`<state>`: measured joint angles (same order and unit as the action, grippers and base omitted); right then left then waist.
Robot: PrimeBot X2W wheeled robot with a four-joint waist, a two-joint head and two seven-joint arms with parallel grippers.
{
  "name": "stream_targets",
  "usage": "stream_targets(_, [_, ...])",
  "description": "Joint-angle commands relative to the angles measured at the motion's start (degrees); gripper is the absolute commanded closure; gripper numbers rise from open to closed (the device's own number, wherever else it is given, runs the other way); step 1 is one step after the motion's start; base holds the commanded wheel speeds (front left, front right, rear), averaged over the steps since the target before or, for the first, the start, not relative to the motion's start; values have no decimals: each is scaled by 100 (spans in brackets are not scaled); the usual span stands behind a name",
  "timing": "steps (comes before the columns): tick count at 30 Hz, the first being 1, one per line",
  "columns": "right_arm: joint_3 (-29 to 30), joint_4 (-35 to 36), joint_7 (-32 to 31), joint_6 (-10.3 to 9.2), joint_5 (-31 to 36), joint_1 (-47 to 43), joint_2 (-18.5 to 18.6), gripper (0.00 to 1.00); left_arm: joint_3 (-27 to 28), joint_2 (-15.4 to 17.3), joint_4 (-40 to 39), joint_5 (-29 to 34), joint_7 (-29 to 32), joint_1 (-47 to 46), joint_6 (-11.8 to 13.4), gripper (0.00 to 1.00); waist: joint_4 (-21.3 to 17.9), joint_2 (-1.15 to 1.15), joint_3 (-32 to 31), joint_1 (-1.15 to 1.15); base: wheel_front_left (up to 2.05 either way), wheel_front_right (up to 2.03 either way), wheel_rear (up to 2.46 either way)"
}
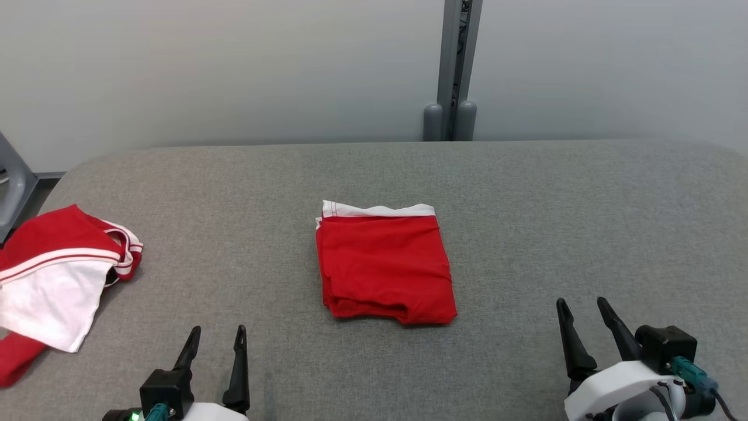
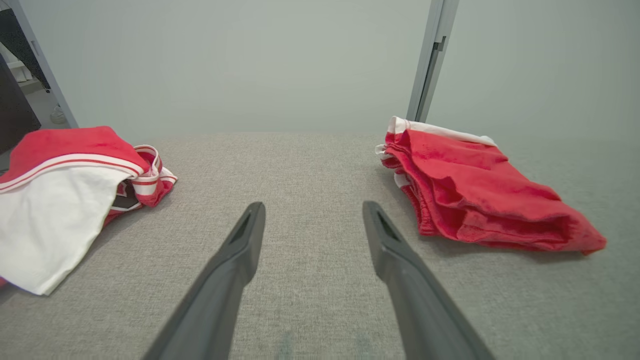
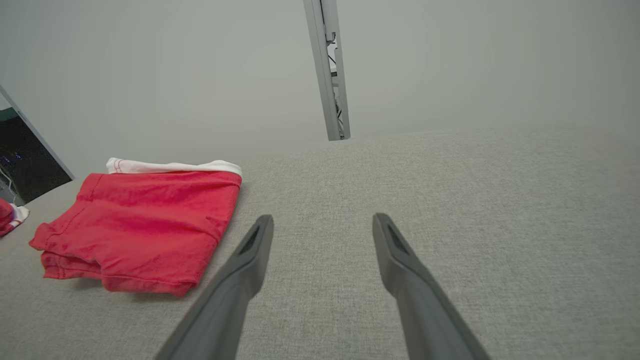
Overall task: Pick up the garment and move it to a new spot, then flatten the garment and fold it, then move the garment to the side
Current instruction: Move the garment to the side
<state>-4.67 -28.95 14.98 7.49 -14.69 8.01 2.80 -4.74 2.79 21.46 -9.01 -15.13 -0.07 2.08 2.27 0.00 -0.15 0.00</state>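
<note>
- Lying folded on the surface [image 1: 526,234], the red shorts [image 1: 385,272] rest ahead, between the left pincer [image 1: 218,330] and right pincer [image 1: 582,302].
- Each pincer stands open, empty.
- A red-and-white garment [image 1: 55,280] lies left of both.

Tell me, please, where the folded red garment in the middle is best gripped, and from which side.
The folded red garment is probably best taken at its two near corners, coming in low from the robot's side. It lies flat, with its stacked layers facing the robot and its white band at the far edge, so the jaws can close over all layers together.
</note>
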Motion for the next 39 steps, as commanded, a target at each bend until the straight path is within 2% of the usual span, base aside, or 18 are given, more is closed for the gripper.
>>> stream_targets(1, [-17,-42,28,0,-31,118,27,0,-42,22,-4,-33,-1,-41,-6,0,94,0,85,0,0,0,0])
stream_targets(10, [-446,-718,28,0,-237,1066,30,0,-299,22,-42,-139,-1,-343,23,0,510,0,681,0,0,0,0])
stream_targets(20, [-915,-2137,16,0,-583,2420,34,0,-687,23,-53,-286,-1,-770,103,0,1131,0,1237,0,0,0,0])
stream_targets(26, [-1130,-3028,-140,0,-667,3005,34,0,-773,23,-65,-308,-1,-904,116,0,1307,0,1382,0,0,0,0])
stream_targets(30, [-1359,-3355,-314,0,-928,3161,28,0,-839,23,-83,-314,-1,-923,165,0,1358,0,1421,0,0,0,0])
stream_targets(31, [-1520,-3431,-345,0,-1025,3185,15,70,-853,21,-93,-333,-1,-944,164,0,1354,0,1426,0,0,0,0])
stream_targets(32, [-1588,-3463,-331,0,-1083,3193,13,100,-856,21,-93,-333,-1,-953,172,0,1346,0,1425,0,0,0,0])
stream_targets(39, [-1648,-3714,-66,-2,-1158,3343,58,100,-820,20,-105,-240,-1,-981,158,0,1162,0,1352,0,0,0,0])
